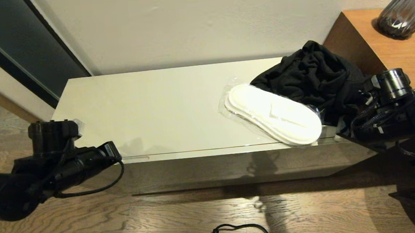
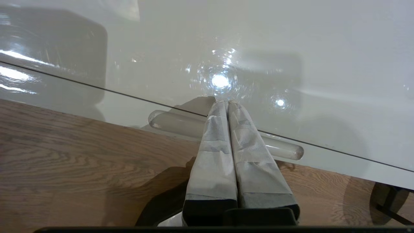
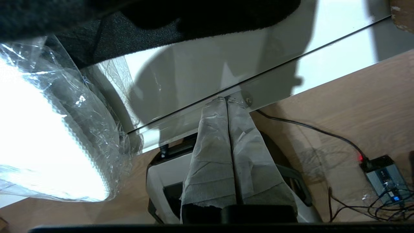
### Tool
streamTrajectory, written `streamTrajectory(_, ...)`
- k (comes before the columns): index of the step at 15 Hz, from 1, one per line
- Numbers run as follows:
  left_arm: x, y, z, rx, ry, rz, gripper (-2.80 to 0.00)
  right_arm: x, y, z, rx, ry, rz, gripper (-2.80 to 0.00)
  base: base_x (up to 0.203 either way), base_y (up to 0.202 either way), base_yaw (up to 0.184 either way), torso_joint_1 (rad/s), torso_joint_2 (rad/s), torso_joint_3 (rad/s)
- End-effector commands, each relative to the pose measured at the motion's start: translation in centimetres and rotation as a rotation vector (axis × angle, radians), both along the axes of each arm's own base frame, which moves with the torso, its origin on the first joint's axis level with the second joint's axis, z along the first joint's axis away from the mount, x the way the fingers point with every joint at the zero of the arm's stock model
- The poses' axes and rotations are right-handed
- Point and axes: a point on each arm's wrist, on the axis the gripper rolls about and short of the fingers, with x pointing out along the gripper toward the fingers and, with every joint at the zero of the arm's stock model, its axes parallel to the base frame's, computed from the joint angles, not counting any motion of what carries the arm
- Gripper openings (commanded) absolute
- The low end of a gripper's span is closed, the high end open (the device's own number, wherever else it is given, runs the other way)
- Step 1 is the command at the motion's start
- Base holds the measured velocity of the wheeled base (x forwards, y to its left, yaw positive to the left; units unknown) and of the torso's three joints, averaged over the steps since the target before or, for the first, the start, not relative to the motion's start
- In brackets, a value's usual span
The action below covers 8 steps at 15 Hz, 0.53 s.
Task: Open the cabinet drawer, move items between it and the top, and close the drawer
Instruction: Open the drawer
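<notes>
Cabinet drawer [image 1: 232, 151] — closed, items on the top [image 1: 155, 109]; left gripper [image 2: 226, 103] and right gripper [image 3: 226, 98], jaws pressed together and empty, tips over its front seam — opening stage; next likely hooking the handle notch [image 2: 281, 150].

Left arm: low at the left, black, reaching forward with wrist angled down
Left claw [image 2: 227, 103]: wrapped fingers [image 2: 213, 152] pressed flat together, nothing between them, tips pointing mostly down
Right arm: low at the right, black, cables looped over the wrist
Right claw [image 3: 226, 98]: wrapped fingers [image 3: 210, 155] pressed together, empty, tips pointing nearly straight down
</notes>
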Motion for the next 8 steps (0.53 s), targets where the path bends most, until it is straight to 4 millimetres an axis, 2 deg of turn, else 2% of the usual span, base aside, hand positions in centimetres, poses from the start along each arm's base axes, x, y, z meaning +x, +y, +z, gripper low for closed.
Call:
streamTrajectory(1, 0.1, -0.1, 0.0, -0.003, -0.002, -0.003, -2.8, 0.2, 0.0, 0.5, 0.003, -0.019, -0.003, -2.8, 0.0, 0.0, 0.0, 0.0, 0.0, 0.0)
streamTrajectory(5, 0.0, -0.5, 0.0, -0.003, -0.005, -0.014, -2.8, 0.2, 0.3, 0.8, 0.003, -0.028, 0.002, -2.8, 0.0, 0.0, 0.0, 0.0, 0.0, 0.0)
streamTrajectory(7, 0.1, -0.5, 0.1, -0.003, -0.005, -0.014, -2.8, -0.3, 0.5, 2.4, 0.009, -0.081, 0.01, -2.8, 0.0, 0.0, 0.0, 0.0, 0.0, 0.0)
streamTrajectory(8, 0.2, -0.5, 0.0, -0.003, -0.001, -0.015, -2.8, -0.3, 0.5, 2.3, 0.01, -0.077, 0.011, -2.8, 0.0, 0.0, 0.0, 0.0, 0.0, 0.0)
